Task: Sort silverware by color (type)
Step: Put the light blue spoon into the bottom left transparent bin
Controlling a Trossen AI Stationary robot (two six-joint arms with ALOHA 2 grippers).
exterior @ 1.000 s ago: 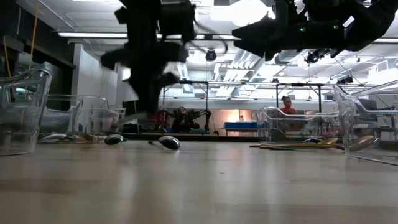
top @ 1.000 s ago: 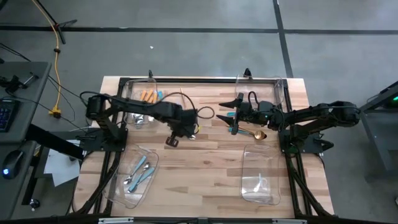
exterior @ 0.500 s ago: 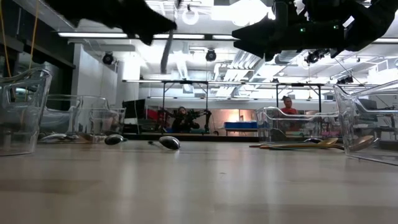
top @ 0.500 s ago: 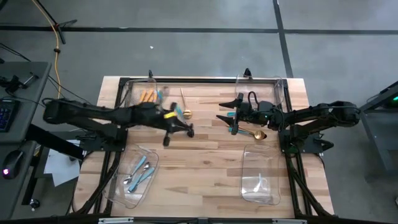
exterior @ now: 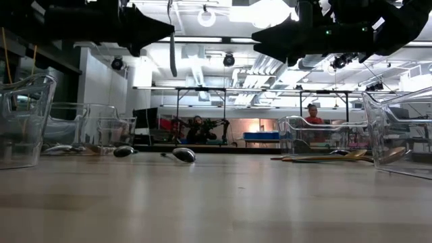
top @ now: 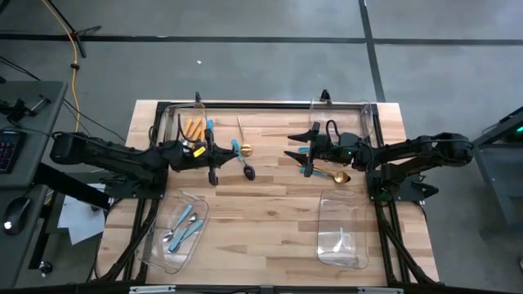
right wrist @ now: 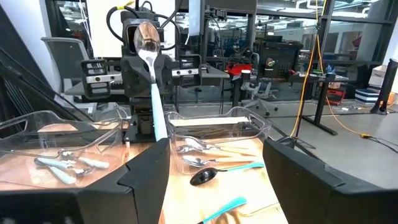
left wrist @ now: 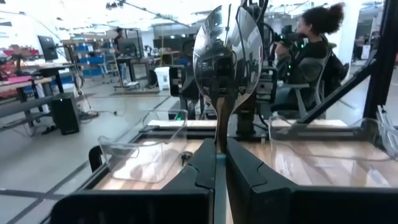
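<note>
Left wrist view: my left gripper [left wrist: 216, 163] pinches a light-blue-handled silver spoon [left wrist: 227, 56] upright; my right gripper [top: 304, 151] hangs wide, empty.

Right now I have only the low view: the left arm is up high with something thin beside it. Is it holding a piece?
Observer: Yes, the left gripper is shut on a spoon, bowl upward.
Operator: Which handle colour?
Observer: Light blue; the right wrist view shows it.
Operator: Where do those go?
Observer: A clear bin holding light-blue pieces sits at the lower left of the high view, on that arm's side.
</note>
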